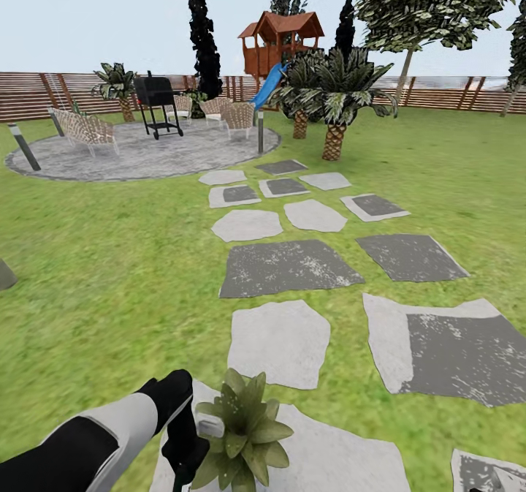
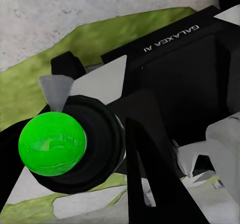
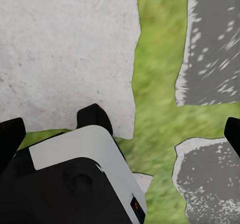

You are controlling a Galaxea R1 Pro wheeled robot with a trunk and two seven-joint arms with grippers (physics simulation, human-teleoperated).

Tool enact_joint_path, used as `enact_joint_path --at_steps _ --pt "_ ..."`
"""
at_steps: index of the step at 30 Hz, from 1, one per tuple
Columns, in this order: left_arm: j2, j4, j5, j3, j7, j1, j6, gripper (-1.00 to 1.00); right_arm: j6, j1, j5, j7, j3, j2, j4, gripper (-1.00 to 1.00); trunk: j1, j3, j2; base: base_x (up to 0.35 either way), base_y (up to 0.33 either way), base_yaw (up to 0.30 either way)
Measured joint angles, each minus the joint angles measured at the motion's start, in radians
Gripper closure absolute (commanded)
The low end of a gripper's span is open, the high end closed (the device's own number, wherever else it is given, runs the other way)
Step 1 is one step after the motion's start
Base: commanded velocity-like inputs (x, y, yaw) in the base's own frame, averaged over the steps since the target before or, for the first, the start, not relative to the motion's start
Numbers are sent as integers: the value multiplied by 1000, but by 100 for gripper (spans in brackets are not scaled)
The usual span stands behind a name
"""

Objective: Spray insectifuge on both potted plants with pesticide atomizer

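Potted plant (image 1: 245, 430) just beside left gripper (image 1: 191, 444); atomizer head (image 1: 211, 426) between.

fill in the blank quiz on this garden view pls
The arm reaching beside the potted plant is the robot's ___ arm.
The slide on the wooden playhouse is ___.
The grill on the paved circle is ___.
Missing words: left; blue; black.
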Motion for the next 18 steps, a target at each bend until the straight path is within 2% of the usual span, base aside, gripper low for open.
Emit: enact_joint_path --at_steps 5,9,11,12,18 --pt "-2 4 -2 1 -1 -21 2 100 0 0 0 0 0 0 0 -100 0 0 0 0 0 -51" --pt "-4 5 -3 1 -2 -105 3 100 0 0 0 0 2 0 0 -100 0 0 0 0 0 -4" --pt "-5 4 -2 3 -3 -177 4 100 0 0 0 0 4 -1 0 -100 0 0 0 0 0 0" --pt "-4 4 -4 1 -3 -193 4 100 0 0 0 0 5 -1 0 -100 0 0 0 0 0 0" --pt "-4 4 -4 -1 -3 -209 5 100 0 0 0 0 6 -1 0 -100 0 0 0 0 0 0"
